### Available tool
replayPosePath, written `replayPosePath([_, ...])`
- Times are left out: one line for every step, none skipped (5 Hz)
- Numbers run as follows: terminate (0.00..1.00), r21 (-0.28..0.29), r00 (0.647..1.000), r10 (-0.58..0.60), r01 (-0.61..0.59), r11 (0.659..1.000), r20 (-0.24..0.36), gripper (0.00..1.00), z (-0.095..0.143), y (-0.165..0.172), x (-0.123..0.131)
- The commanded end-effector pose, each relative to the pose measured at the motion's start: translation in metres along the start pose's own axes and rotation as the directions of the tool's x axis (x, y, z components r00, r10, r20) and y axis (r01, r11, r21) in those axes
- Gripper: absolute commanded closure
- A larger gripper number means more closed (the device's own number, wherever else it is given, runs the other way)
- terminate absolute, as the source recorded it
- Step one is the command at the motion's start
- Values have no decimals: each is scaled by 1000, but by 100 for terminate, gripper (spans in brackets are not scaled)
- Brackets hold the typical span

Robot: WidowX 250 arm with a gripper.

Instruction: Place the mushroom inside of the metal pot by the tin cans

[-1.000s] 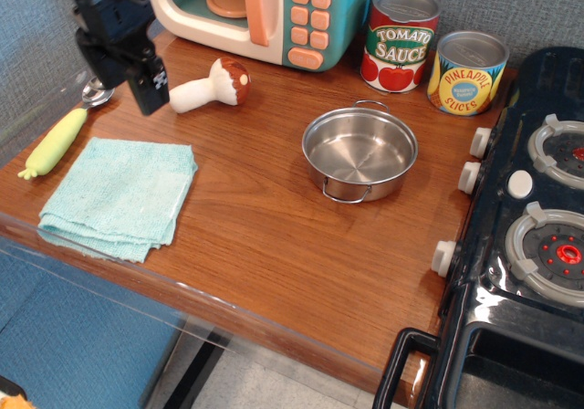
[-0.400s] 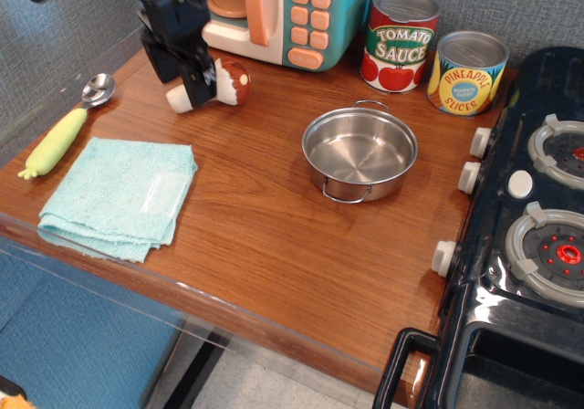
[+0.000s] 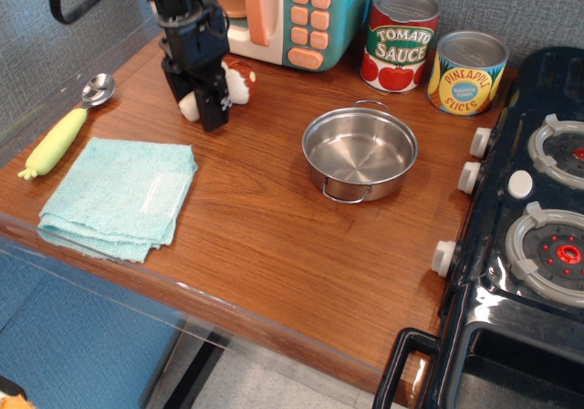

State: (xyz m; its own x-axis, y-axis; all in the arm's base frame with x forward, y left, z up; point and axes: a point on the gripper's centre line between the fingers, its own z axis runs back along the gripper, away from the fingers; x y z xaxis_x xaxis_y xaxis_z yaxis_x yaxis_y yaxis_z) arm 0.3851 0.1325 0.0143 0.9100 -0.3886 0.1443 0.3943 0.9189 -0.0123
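The mushroom (image 3: pixel 241 78) lies on its side on the wooden counter (image 3: pixel 274 245), in front of the toy microwave. Its reddish-brown cap points right, and its white stem is mostly hidden behind my gripper. My black gripper (image 3: pixel 195 103) is down over the stem, with one finger on each side of it and the jaws still apart. The metal pot (image 3: pixel 365 188) stands empty to the right, at the middle of the counter. The tin cans stand behind it: Tomato Sauce (image 3: pixel 400 44) and Pineapple Slices (image 3: pixel 466 73).
A toy microwave (image 3: pixel 292 12) with its door closed stands at the back. A yellow-green-handled spoon (image 3: pixel 59 138) and a folded teal cloth (image 3: pixel 119 194) lie at the left. A black toy stove (image 3: pixel 538 217) borders the right edge.
My gripper has moved right from beside the spoon and come down over the mushroom's stem. The mushroom has shifted only slightly.
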Motion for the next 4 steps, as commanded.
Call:
replayPosePath([0,79,998,-15,10,997,61,100,37,1,10])
replayPosePath([0,96,991,-26,13,995,133,100,73,-30,20])
replayPosePath([0,96,988,-48,34,995,149,100,88,-73,33])
replayPosePath([0,117,978,-157,141,983,140,100,87,-117,49])
